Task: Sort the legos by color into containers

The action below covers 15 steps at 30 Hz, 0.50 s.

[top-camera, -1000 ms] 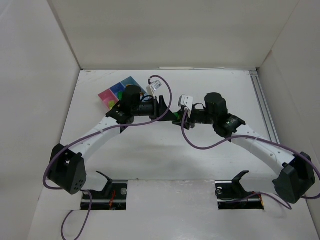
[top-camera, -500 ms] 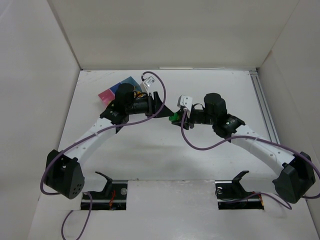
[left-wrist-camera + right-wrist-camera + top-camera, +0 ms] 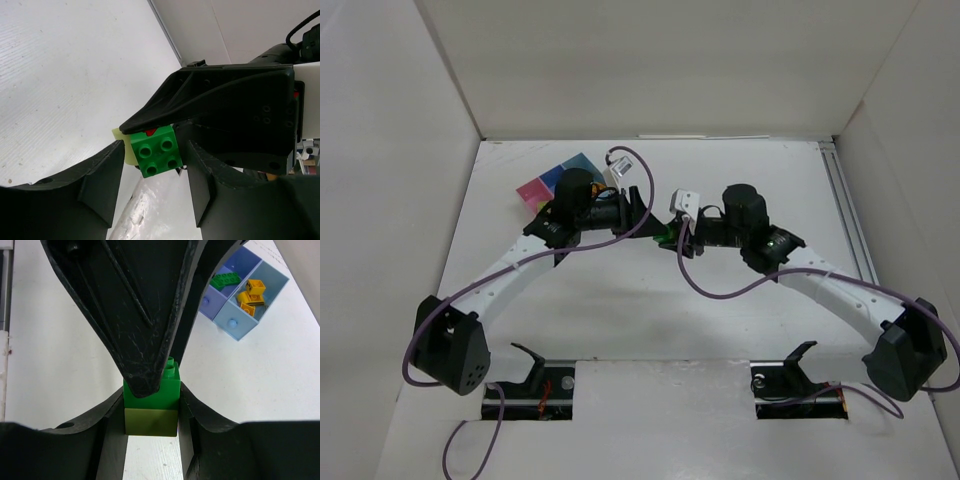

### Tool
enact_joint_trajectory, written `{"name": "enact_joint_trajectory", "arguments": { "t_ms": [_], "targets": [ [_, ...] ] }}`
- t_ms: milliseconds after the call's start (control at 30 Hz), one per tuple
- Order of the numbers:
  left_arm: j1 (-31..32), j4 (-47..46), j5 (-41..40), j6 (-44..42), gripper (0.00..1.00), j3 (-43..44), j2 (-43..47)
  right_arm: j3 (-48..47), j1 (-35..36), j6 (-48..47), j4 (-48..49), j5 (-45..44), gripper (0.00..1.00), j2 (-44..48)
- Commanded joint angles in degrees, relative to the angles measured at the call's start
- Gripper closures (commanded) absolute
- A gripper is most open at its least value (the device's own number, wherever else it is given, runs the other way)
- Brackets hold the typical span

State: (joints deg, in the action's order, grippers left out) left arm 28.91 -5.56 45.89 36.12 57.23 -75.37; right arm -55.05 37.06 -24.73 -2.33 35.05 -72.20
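White desk [image 3: 620, 300], boxed by white walls [image 3: 650, 70] at left, back and right of the overhead frame. Bare surface runs across mid-frame below both arms. Bins [image 3: 558, 182] upper left, just beside the left wrist.

Left tool [image 3: 638, 208] and right tool [image 3: 670, 230] nose to nose at centre. Right tool clamped on green brick [image 3: 152, 390], stacked over pale yellow-green brick [image 3: 151, 421]. Stack's long axis vertical in its wrist view, studs toward top. Left tool parted, fingers flanking the green brick, whose four studs face its camera.
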Motion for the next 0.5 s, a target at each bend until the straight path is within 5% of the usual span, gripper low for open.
{"name": "enact_joint_trajectory", "arguments": {
  "t_ms": [0,200,467],
  "targets": [
    [0.4,-2.1,0.4,-0.3,0.52,2.0,0.5,-3.2,1.1,-0.8,2.9,-0.5,1.0,-0.2],
    [0.9,-1.6,2.1,-1.1,0.57,2.6,-0.6,-4.3,1.1,-0.8,3.5,-1.0,1.0,-2.0],
    [-0.5,0.4,-1.8,-0.2,1.0,3.1,1.2,-2.4,1.1,-0.2,3.5,-2.7,1.0,-0.8]
  ]
}}
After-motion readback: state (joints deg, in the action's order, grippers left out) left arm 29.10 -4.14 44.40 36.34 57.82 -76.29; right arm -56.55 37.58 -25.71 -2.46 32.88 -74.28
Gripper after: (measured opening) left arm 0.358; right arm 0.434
